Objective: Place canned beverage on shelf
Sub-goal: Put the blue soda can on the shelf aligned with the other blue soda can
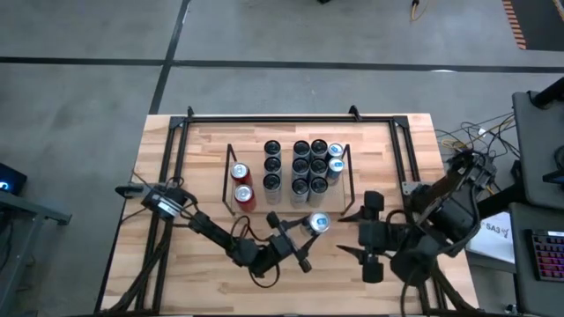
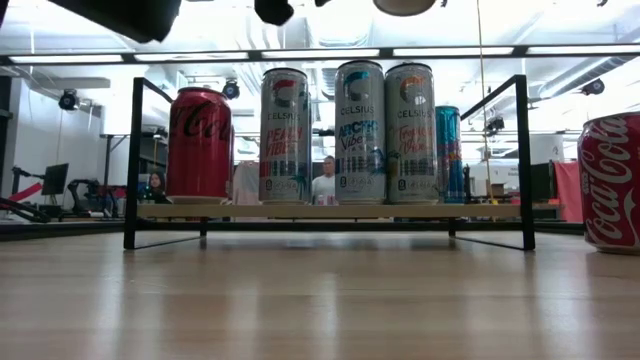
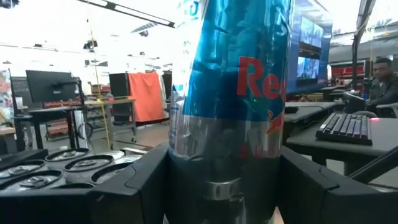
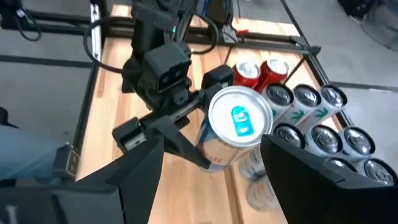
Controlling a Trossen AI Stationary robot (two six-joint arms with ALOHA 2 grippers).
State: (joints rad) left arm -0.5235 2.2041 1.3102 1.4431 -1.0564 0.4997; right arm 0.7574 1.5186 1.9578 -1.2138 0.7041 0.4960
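A blue and silver canned beverage (image 1: 318, 223) hangs in the air in front of the shelf (image 1: 228, 180), with my left gripper (image 1: 304, 238) shut on it. In the low view only its bottom (image 2: 405, 5) shows, high above the table. The shelf's wood base (image 2: 330, 211) carries two red cans (image 1: 241, 183) at its left end and several tall cans (image 1: 300, 167) in rows. My right gripper (image 1: 351, 236) stands open just right of the held can, its fingers apart from it. My left gripper pinches the can's lower body (image 3: 186, 143) between its two fingers (image 3: 134, 186), one on each side. The fingers come about level from the table's near-left side and lie across the can. The can stands roughly upright, top up, lifted clear of the table.
A red cola can (image 2: 610, 180) stands on the table to the right of the shelf, near the front. A black tube frame (image 1: 291, 117) runs around the table's far and side edges. Bare wood lies in front of the shelf.
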